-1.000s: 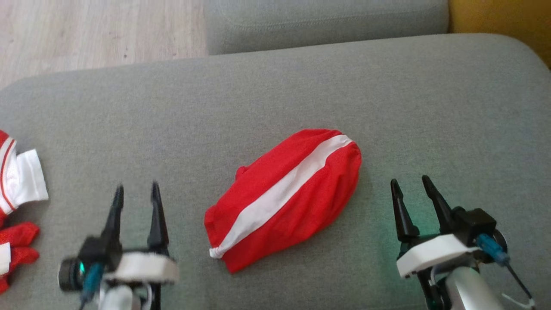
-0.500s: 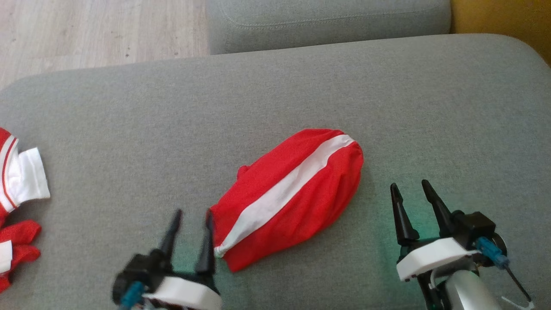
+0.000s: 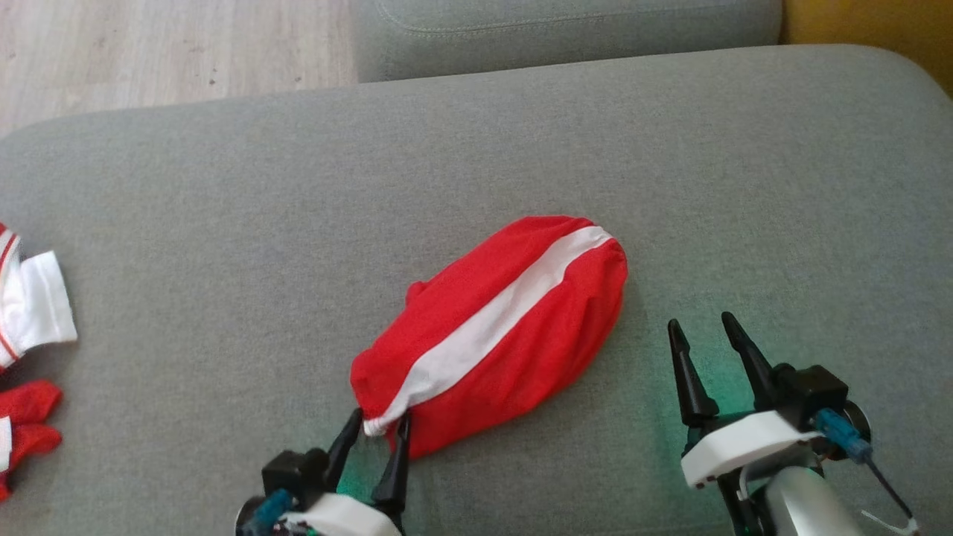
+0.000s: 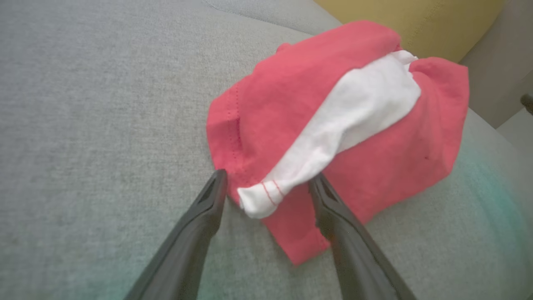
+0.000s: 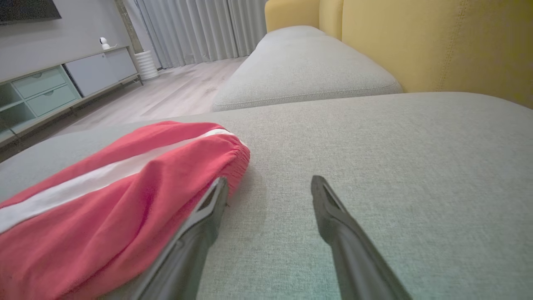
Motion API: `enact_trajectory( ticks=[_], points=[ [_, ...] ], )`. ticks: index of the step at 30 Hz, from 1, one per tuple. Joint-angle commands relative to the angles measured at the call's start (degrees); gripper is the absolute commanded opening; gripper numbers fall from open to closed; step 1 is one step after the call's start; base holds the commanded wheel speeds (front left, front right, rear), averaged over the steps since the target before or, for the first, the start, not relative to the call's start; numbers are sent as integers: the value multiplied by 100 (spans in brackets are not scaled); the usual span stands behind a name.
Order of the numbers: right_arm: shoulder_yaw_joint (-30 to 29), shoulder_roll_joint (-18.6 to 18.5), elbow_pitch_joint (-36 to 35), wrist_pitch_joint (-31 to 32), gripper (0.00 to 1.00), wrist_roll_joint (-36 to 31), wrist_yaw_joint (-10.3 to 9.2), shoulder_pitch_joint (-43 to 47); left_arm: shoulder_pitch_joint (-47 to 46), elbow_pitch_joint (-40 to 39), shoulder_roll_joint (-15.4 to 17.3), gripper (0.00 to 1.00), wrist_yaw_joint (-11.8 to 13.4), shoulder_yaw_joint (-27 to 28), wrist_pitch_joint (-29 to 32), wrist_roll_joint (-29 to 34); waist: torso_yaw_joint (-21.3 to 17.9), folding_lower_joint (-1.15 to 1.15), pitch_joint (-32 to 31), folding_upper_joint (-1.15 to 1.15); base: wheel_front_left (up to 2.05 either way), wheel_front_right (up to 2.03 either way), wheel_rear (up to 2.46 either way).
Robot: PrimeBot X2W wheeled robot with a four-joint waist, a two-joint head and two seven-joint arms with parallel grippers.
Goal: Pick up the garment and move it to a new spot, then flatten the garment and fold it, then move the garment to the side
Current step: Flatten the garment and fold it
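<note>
At the far left of the grey fabric sofa cushion (image 3: pixel 223 223) lies a crumpled pile of white and red clothes (image 3: pixel 30 320). The left gripper (image 3: pixel 380 417) sits at the near left end of the folded red garment with a white stripe (image 3: pixel 521 313). Its fingers (image 4: pixel 208 208) stand apart, straddling the stripe's hemmed tip. The garment lies mid-cushion, slanting away rightward. The right gripper (image 3: pixel 700 321) is just beside its right side, fingers (image 5: pixel 333 216) apart and holding nothing.

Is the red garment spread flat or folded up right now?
Folded: the garment lies as a compact oblong bundle on the cushion, with the left gripper open around its white corner.
</note>
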Motion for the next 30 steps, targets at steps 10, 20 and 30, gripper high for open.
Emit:
enact_trajectory(
  ticks=[10, 20, 30],
  points=[
    [122, -3, -138, -14, 100, -66, 21, -179, -354, -77, 11, 17, -41, 37, -31, -121, -24, 0, 54, 0, 0, 0, 0],
    [83, -3, -162, -14, 100, 5, 21, -216, -551, -1339, 69, 0, 402, 887, -31, 959, 50, 0, 122, 0, 0, 0, 0],
    [165, -3, -148, -14, 100, 113, 21, -286, -928, -1738, 382, 0, 502, 1766, -31, 1762, -99, 0, 162, 0, 0, 0, 0]
  ],
)
